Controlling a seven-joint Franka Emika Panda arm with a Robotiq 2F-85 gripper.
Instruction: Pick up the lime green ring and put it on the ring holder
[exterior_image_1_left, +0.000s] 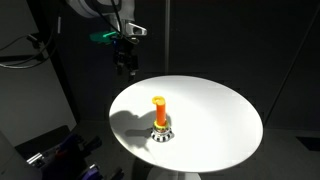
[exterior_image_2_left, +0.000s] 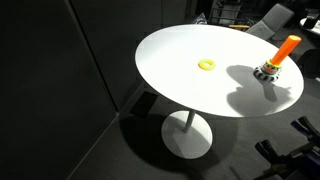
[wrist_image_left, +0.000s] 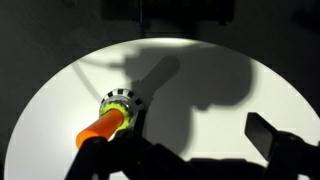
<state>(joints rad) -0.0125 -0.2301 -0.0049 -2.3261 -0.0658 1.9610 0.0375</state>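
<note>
The lime green ring (exterior_image_2_left: 206, 65) is a small thin yellowish ring lying flat on the white round table (exterior_image_2_left: 180, 85). It also shows in an exterior view (exterior_image_1_left: 158, 100), just behind the top of the peg. The ring holder (exterior_image_1_left: 160, 120) is an orange peg on a black-and-white base, and stands near the table edge in both exterior views (exterior_image_2_left: 276, 62). In the wrist view the ring holder (wrist_image_left: 110, 118) lies left of centre and the ring is hidden. My gripper (exterior_image_1_left: 124, 62) hangs high over the table, open and empty, with its fingers wide apart (wrist_image_left: 175, 140).
The table stands on a single pedestal foot (exterior_image_2_left: 188, 135) on a dark floor. The arm's shadow (exterior_image_1_left: 130, 122) falls across the tabletop beside the holder. Dark equipment (exterior_image_1_left: 45, 150) sits off the table's edge.
</note>
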